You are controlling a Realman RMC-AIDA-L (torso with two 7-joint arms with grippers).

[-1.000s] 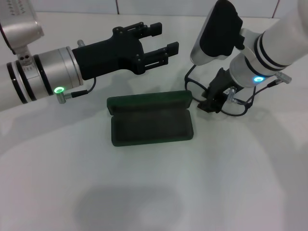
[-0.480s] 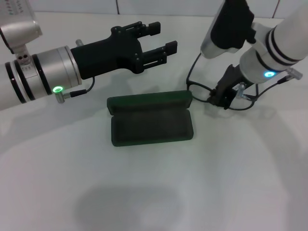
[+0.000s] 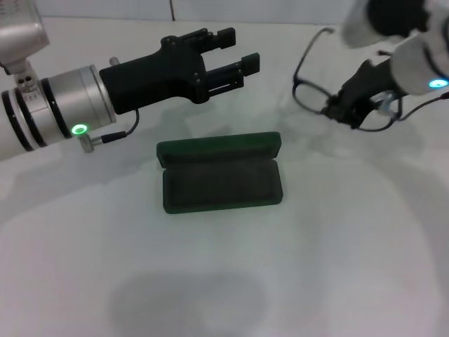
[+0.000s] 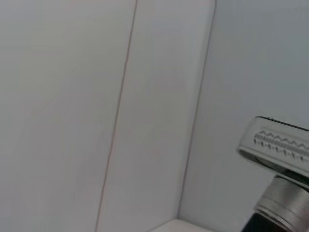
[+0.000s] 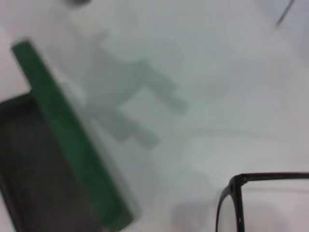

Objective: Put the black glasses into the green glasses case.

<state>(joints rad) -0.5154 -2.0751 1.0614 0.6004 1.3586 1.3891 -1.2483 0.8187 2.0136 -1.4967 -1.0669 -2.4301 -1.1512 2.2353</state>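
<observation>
The green glasses case (image 3: 221,179) lies open in the middle of the white table, with its lid (image 3: 219,145) tilted back and its dark interior empty. It also shows in the right wrist view (image 5: 67,140). My right gripper (image 3: 349,104) is shut on the bridge area of the black glasses (image 3: 307,95). It holds them in the air to the right of and behind the case. One corner of the frame shows in the right wrist view (image 5: 231,195). My left gripper (image 3: 240,48) is open and empty, and hovers behind the case.
The white table (image 3: 316,267) stretches bare in front of the case. A white wall with a corner seam (image 4: 198,111) fills the left wrist view, with part of the robot's body (image 4: 277,147) at one side.
My right gripper has lifted the glasses off the table and carried them up and to the right, away from the case. The left arm has barely moved.
</observation>
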